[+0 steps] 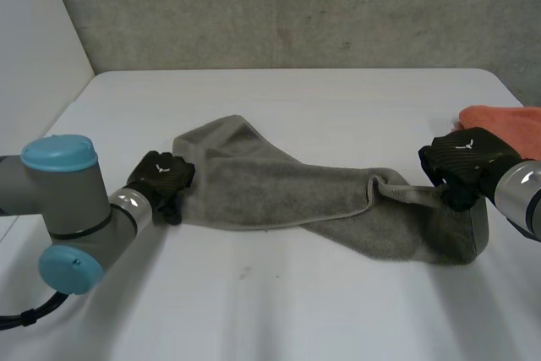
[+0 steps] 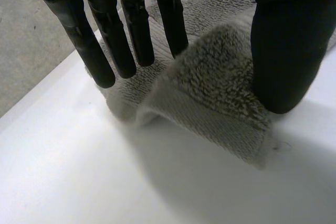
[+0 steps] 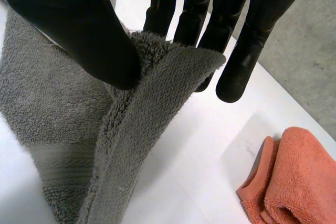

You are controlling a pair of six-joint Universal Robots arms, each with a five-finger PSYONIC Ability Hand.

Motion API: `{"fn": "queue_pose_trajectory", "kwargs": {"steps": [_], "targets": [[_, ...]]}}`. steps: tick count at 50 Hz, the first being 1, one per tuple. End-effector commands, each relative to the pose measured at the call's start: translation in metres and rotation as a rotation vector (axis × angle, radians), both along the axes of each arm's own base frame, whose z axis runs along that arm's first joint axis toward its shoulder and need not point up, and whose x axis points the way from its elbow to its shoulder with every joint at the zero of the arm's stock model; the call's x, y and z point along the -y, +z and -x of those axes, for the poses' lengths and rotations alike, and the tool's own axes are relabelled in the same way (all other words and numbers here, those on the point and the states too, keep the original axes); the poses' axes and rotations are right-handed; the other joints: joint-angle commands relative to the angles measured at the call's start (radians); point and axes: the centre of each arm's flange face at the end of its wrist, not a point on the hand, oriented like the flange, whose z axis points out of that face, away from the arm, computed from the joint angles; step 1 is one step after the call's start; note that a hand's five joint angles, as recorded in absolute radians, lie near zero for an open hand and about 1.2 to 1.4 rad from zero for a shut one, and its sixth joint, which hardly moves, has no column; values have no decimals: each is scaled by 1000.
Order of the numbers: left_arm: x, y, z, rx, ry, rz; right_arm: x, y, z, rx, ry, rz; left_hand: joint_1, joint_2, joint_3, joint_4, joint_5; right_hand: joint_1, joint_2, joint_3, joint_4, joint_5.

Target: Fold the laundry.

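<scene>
A grey towel (image 1: 279,183) lies stretched sideways across the white table (image 1: 296,302). My left hand (image 1: 161,177) is at the towel's left corner. In the left wrist view that corner (image 2: 220,93) humps up between the thumb and the straight fingers of the left hand (image 2: 131,30), which are still apart around it. My right hand (image 1: 465,156) holds the towel's right corner lifted off the table, so the cloth hangs below it. In the right wrist view the thumb of the right hand (image 3: 79,24) presses the towel's edge (image 3: 157,77) against the fingers.
A folded orange cloth (image 1: 507,124) lies at the table's right edge just behind my right hand, and appears beside the hanging towel as the orange cloth (image 3: 299,177) in the right wrist view. A concrete wall stands behind the table.
</scene>
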Motion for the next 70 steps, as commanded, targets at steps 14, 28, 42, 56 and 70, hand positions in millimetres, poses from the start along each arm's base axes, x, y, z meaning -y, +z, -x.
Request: {"fn": "queue_pose_trajectory", "kwargs": {"steps": [14,28,42,56,70], "targets": [[7,19,-2,-4,36,56,3,-3,0,-2,-1,-8,790,794,796,793,806,430,222,223,210,234],[-59,182,-37,-118,162,412,-13,59,3,-13,12,115,790,794,796,793,806,430,222,223,210,234],[-69,140,-45,-8,175,143,-4,4,12,-281,98,-163,790,794,796,793,806,430,222,223,210,234],[50,165,-11,-74,235,317,109,70,-24,-69,-97,339,790,794,796,793,806,430,222,223,210,234],[34,294,-16,-460,239,704,105,183,-32,327,-107,803,790,794,796,793,806,430,222,223,210,234]]}}
